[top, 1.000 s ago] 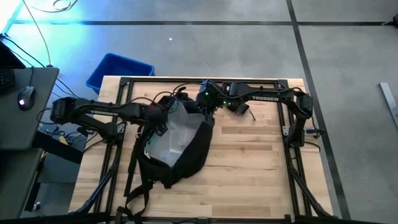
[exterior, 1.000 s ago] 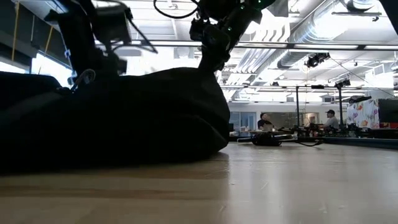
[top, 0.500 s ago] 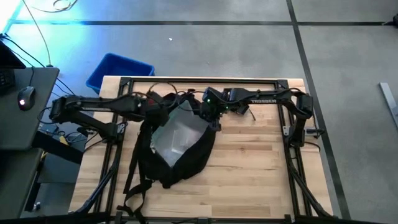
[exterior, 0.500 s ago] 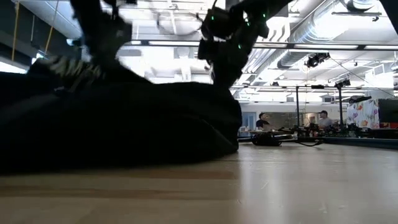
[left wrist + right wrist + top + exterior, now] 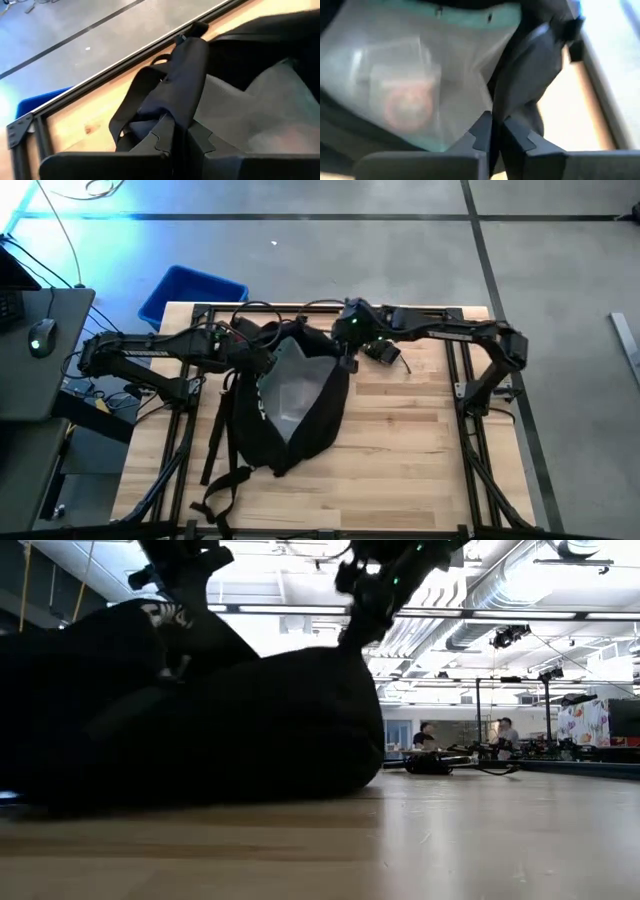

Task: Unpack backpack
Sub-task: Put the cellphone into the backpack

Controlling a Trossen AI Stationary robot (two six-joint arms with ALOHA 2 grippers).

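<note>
Pale wooden table (image 5: 400,440) fills the middle of the floor, with a blue bin (image 5: 190,292) off its far left corner. From the left, the left gripper (image 5: 181,131) is pinched tight on a black fold at the mouth of the backpack (image 5: 290,405), which lies open near the table's far edge, grey lining showing. On the right side of that opening, the right gripper (image 5: 496,131) is clamped narrowly on the fabric rim. 2 people (image 5: 465,735) stand far behind.
</note>
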